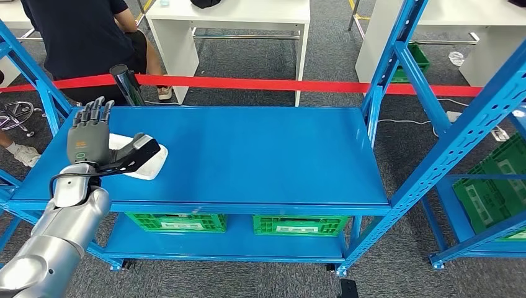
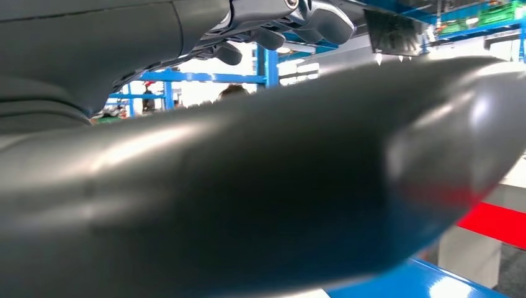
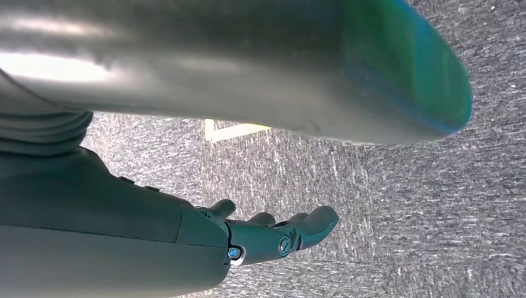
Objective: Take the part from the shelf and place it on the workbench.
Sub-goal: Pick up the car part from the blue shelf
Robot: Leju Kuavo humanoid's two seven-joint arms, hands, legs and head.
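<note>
The part, a flat white tray-like piece (image 1: 149,164), lies on the left side of the blue shelf top (image 1: 260,155). My left hand (image 1: 93,138) hovers over its near-left edge with the fingers straight and pointing away from me. Its thick thumb (image 1: 133,153) sticks out across the white part, and nothing is clasped. In the left wrist view the thumb (image 2: 260,186) looms close and the fingers (image 2: 273,34) stay spread beyond it. My right hand (image 3: 273,233) hangs low over grey carpet, its fingers loosely extended and holding nothing.
A person in dark clothes (image 1: 80,37) sits just behind the shelf's far left corner, near a dark shiny cylinder (image 1: 127,84). A red tape (image 1: 279,84) runs across behind. Green crates (image 1: 177,221) sit on the lower shelf. Another blue rack (image 1: 471,143) stands at the right.
</note>
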